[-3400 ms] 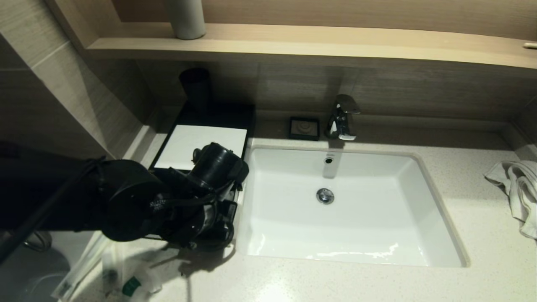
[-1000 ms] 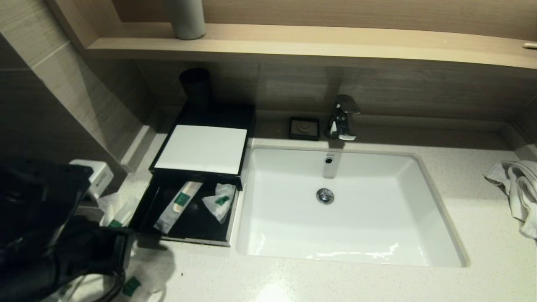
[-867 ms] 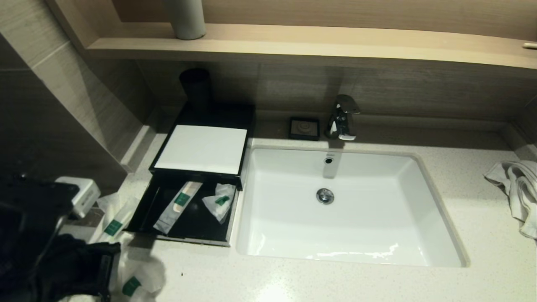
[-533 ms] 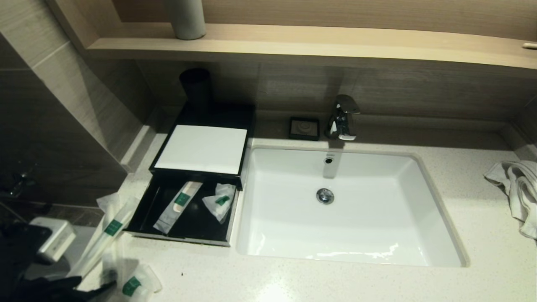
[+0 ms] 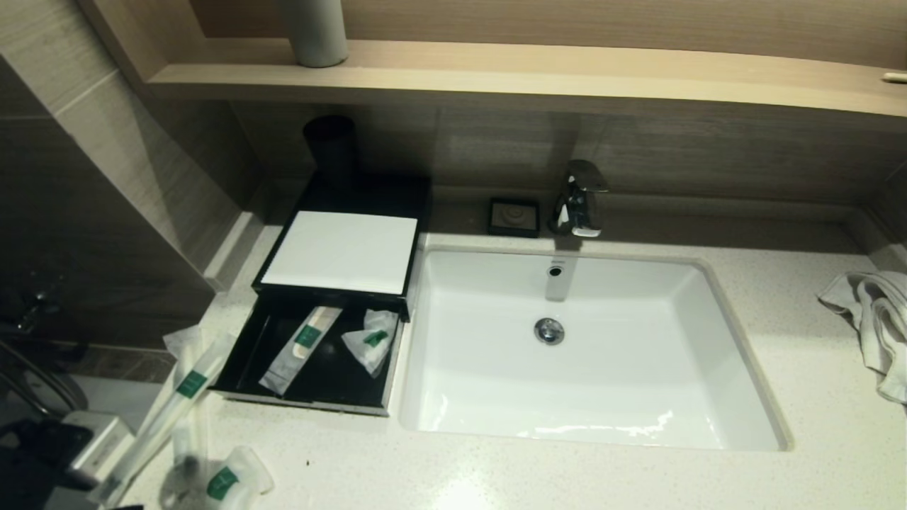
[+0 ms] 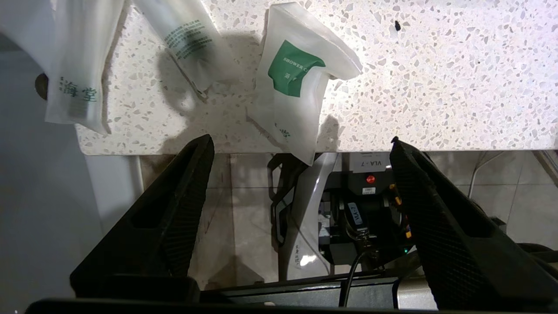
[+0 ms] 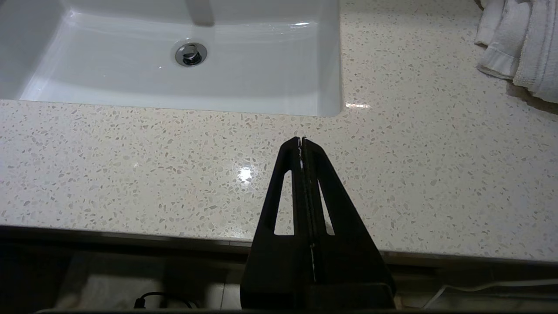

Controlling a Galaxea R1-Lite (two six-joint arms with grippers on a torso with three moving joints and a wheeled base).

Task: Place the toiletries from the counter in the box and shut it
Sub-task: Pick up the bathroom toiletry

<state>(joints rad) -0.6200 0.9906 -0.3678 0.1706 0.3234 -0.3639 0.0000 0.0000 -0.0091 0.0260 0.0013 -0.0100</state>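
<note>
The black box (image 5: 340, 205) with a white top panel stands left of the sink, its front drawer (image 5: 244, 354) pulled out. In the drawer lie a long sachet (image 5: 297, 348) and a short pouch (image 5: 371, 340). More toiletries lie on the counter (image 5: 496, 474) at its front left corner: a long sachet (image 5: 183, 397) and a green-labelled pouch (image 5: 225, 483) (image 6: 301, 78), with two more sachets (image 6: 187, 39) (image 6: 74, 78) beside it. My left gripper (image 6: 301, 139) hangs open just off the counter's front edge, below that pouch, holding nothing. My right gripper (image 7: 301, 140) is shut and empty over the front counter.
A white sink (image 5: 588, 347) fills the middle, with a tap (image 5: 577, 198) and a small black square dish (image 5: 514, 216) behind it. A white towel (image 5: 871, 319) lies at the right. A wooden shelf (image 5: 496, 74) runs above, and a dark cup (image 5: 329, 149) stands behind the box.
My left arm has pulled back from the drawer, down past the counter's front left corner, and its gripper has opened. The sachets at that corner now lie uncovered.
</note>
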